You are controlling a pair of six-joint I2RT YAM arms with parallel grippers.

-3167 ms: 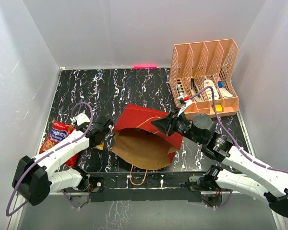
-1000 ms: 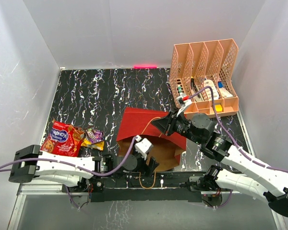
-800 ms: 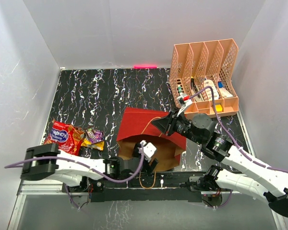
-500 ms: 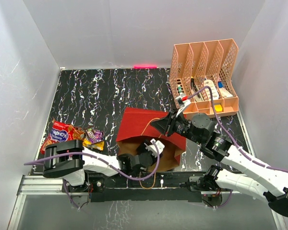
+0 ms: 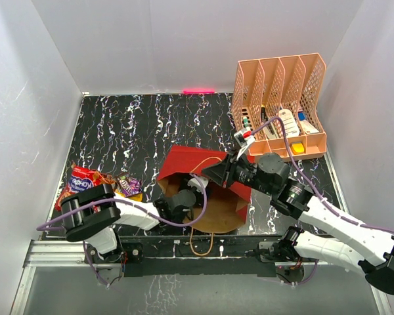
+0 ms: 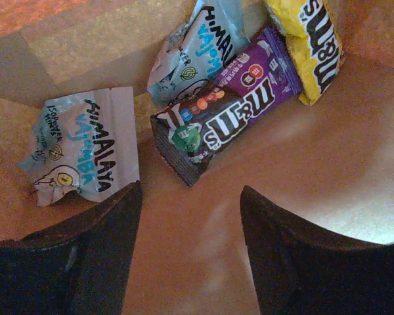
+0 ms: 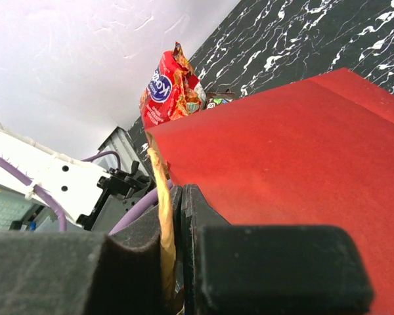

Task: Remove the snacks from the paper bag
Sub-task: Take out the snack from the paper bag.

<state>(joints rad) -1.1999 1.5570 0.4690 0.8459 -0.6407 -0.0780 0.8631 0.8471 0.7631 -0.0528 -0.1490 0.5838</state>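
- We see the black marbled table (image 5: 131, 125) with the paper bag (image 5: 184, 159) lying on its side near the middle, its mouth turned toward the arm bases. It is dark red outside and brown inside.
- The peach rack (image 5: 279, 105) stands at the far right corner, well apart from the bag.
- The large red snack bag (image 5: 85, 186) lies on the table at the left edge, outside the paper bag. Two small packets (image 5: 128, 187) lie just beside it.
- We find the right gripper (image 5: 213, 174) at the upper rim of the bag's mouth, its jaws closed tight on the paper edge.
- The left gripper (image 6: 190, 190) reaches inside the bag. Its jaws are spread wide and have hold of nothing.
- On the bag's brown floor beyond those fingers lie a purple packet (image 6: 226, 111), a yellow packet (image 6: 308, 46) touching its far end, and two silver packets (image 6: 92, 144), one beside the purple packet and one partly under it.
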